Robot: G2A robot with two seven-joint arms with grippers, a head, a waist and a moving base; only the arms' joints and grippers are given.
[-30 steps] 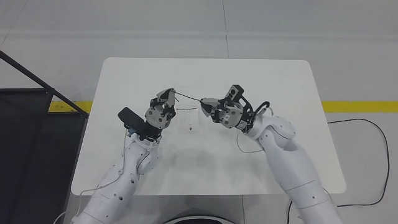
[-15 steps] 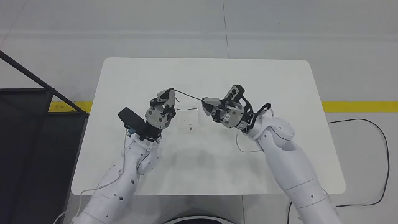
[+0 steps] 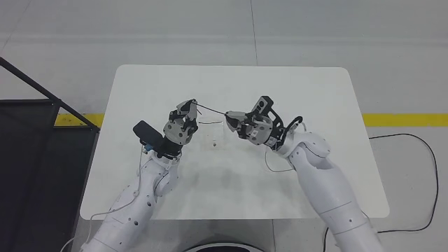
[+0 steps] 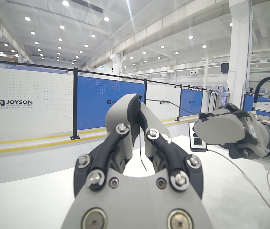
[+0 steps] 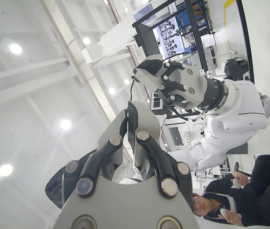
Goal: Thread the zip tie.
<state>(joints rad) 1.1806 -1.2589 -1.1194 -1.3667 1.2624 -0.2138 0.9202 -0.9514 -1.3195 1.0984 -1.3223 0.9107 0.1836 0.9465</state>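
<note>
A thin black zip tie (image 3: 210,108) is stretched in the air between my two grippers above the middle of the white table (image 3: 315,84). My left gripper (image 3: 190,105) is shut on one end. In the left wrist view the zip tie (image 4: 170,103) runs from my left gripper (image 4: 138,104) across to the right gripper (image 4: 200,115), and a short tail hangs down between the left fingers. My right gripper (image 3: 229,117) is shut on the other end. In the right wrist view the strap (image 5: 132,88) curves from my right gripper (image 5: 128,113) to the left gripper (image 5: 147,71).
The right wrist camera's cable (image 3: 276,164) hangs in a loop by the right forearm. A few small bits (image 3: 210,140) rest on the table below the grippers. A black frame (image 3: 28,112) stands off the table's left side.
The right arm has hardly moved. The left arm has held still, and both grippers have kept their hold.
</note>
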